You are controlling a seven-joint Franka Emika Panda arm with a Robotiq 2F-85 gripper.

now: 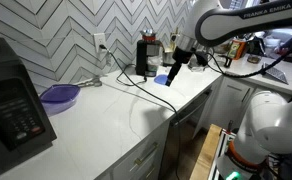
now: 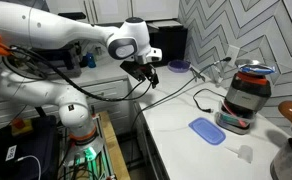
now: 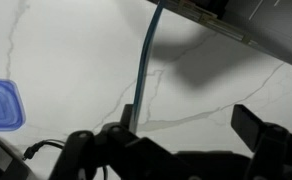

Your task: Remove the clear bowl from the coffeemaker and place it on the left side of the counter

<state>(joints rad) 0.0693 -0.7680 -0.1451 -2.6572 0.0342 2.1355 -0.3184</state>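
The coffeemaker (image 1: 146,57) stands at the back of the white counter (image 1: 106,110), against the tiled wall. It also shows in an exterior view (image 2: 247,98). A clear bowl (image 2: 254,70) rests on top of it. My gripper (image 1: 174,68) hangs in the air well away from the coffeemaker and above the counter's front edge; it also shows in an exterior view (image 2: 143,75). In the wrist view the gripper (image 3: 186,130) is open and empty, over bare counter (image 3: 216,90) with a black cord (image 3: 141,70) running across it.
A blue lid (image 1: 162,79) lies flat on the counter by the coffeemaker, also seen in the wrist view (image 3: 0,105). A purple bowl (image 1: 59,95) sits further along. A large black boxy appliance (image 1: 14,100) stands at the counter's end.
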